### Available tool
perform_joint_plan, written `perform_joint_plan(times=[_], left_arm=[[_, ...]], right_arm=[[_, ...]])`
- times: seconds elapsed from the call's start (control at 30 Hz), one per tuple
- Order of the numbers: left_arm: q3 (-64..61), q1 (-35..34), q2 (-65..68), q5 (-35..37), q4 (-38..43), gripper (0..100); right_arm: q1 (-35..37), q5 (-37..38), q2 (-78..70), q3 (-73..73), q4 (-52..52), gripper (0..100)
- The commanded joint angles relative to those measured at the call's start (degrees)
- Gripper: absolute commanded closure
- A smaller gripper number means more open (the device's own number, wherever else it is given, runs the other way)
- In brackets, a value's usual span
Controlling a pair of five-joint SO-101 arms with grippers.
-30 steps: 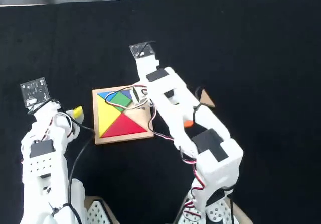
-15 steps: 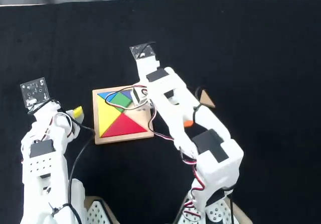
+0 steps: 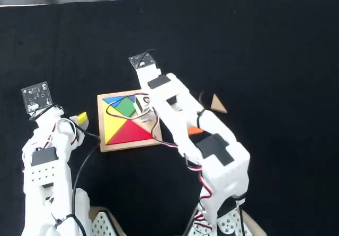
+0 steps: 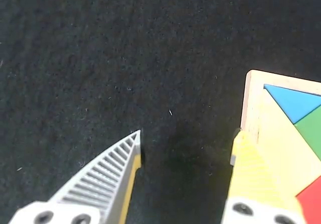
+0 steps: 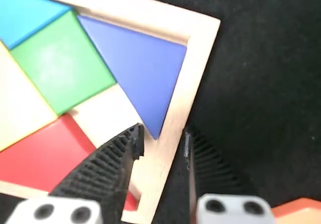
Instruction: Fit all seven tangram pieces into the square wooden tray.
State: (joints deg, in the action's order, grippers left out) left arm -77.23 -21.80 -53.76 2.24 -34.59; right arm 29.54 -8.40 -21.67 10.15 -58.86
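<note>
Tray [image 3: 132, 144] sat left of the desk's [image 3: 265, 45] middle, toward the near edge, between the two arms. Five pieces were in it: yellow triangle [image 3: 113, 122], red triangle [image 3: 132, 134], green square [image 3: 126, 107], light blue piece [image 3: 113, 99], dark blue triangle [image 5: 143, 66]. Two were not in yet. The tan triangle [image 3: 217, 105] lay on the desk right of the tray, well apart from it. The orange piece [image 3: 195, 131] showed just beside the right arm, closer to the near edge.

Right pincer [image 5: 160, 138] was low over the tray's right rim, jaws partly open, gripping nothing. One jaw was over the tray floor by the dark blue triangle's point and the other outside the rim, so it straddled the wall. My read: it was set to nudge or square that triangle against the wall, not to pick. Bare floor showed between the green square, the dark blue triangle and the red triangle. That gap is presumably where the last two go.

Left pincer [image 4: 186, 143] sat over the desk at the tray's left side, jaws wide apart, empty, one jaw just beside the tray's corner. It was likely parked out of the way, or placed to brace the tray against sliding.

Risk: a push on the rim could shift the whole tray.
</note>
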Motion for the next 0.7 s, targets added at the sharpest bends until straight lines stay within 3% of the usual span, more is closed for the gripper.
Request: perform_joint_plan(times=[0.0,0.67], left_arm=[[0.5,-0.7,-0.9,0.1,1.1,71],[0.5,-0.6,-0.9,0.1,1.1,71]], right_arm=[[0.1,0.3,0.1,-4.1,0.2,86.4],[-2.2,0.5,-0.2,-5.4,0.3,86.4]])
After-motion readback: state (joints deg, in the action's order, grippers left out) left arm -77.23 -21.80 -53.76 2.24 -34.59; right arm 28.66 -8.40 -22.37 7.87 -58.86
